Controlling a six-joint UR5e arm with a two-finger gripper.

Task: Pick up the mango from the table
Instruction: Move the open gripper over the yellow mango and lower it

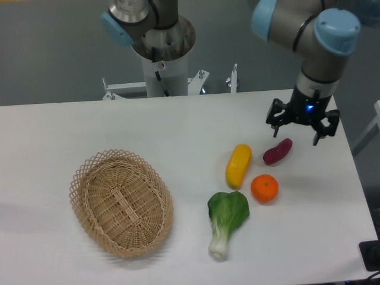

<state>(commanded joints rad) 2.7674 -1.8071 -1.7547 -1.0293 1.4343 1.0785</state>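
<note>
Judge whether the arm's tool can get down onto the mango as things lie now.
Probably yes. The mango lies bare on the table, apart from the sweet potato and orange. The open tool hovers to its right.

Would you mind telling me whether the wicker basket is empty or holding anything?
Empty. The basket shows only its bare woven bottom; the mango lies outside it on the table.
</note>
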